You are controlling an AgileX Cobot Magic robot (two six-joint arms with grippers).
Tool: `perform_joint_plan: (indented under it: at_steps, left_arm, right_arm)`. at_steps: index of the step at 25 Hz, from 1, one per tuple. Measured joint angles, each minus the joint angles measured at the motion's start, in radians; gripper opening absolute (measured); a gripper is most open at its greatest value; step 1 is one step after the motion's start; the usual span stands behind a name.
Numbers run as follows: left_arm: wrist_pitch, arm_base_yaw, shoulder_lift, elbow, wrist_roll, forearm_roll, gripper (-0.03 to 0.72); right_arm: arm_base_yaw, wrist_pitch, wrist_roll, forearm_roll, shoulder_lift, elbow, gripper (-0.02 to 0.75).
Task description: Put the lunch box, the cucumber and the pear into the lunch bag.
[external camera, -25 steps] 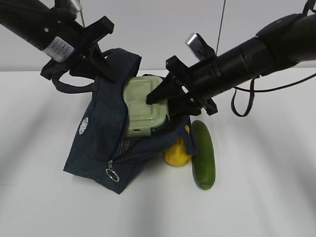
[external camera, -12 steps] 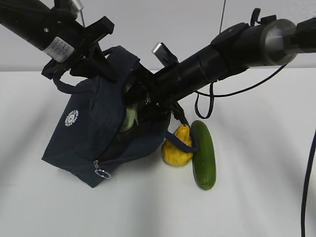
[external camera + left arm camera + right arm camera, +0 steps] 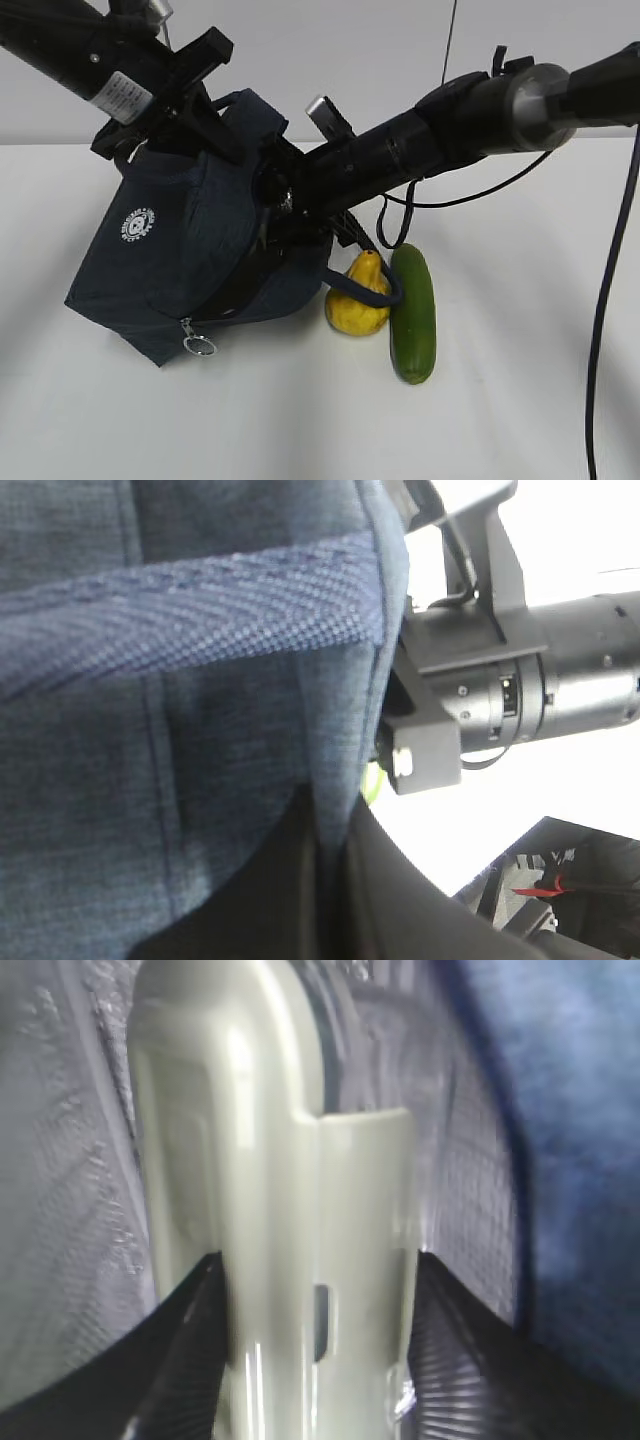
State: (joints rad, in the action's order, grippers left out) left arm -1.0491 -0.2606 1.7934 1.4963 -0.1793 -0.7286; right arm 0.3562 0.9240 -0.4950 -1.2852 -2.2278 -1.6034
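The dark navy lunch bag point(image 3: 190, 260) leans on the white table, its top lifted by my left gripper point(image 3: 212, 128). In the left wrist view that gripper point(image 3: 335, 880) is shut on the bag's fabric edge point(image 3: 200, 730). My right arm point(image 3: 420, 145) reaches into the bag's mouth, and its gripper is hidden there in the exterior view. Inside the bag, my right gripper point(image 3: 315, 1280) holds the pale green lunch box point(image 3: 270, 1180). The yellow pear point(image 3: 358, 305) and the green cucumber point(image 3: 412, 315) lie side by side to the right of the bag.
One bag handle loop point(image 3: 378, 293) drapes over the pear's neck. The zipper's metal ring pull point(image 3: 200, 346) hangs at the bag's front corner. Black cables point(image 3: 395, 215) sag under my right arm. The bag's lining point(image 3: 70, 1210) closely surrounds the box.
My right arm has pushed the lunch box deeper into the bag, so the box no longer shows in the exterior view. The bag has shifted left and leans over more.
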Motion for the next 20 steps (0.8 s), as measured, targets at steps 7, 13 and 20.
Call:
perform_joint_plan:
  at_steps: [7, 13, 20]
  left_arm:
    - [-0.004, 0.000, 0.020, 0.000, 0.000, -0.010, 0.003]
    - [-0.004, 0.001, 0.022, 0.000, 0.000, -0.012, 0.003]
    - [-0.012, 0.003, 0.022, 0.000, -0.002, -0.021, 0.003]
  right_arm:
    - [0.000, 0.075, -0.015, -0.112, -0.063, -0.007, 0.384]
    - [0.000, 0.162, -0.056, -0.188, -0.087, -0.014, 0.484]
    - [-0.050, 0.239, -0.113, -0.181, -0.083, -0.024, 0.532]
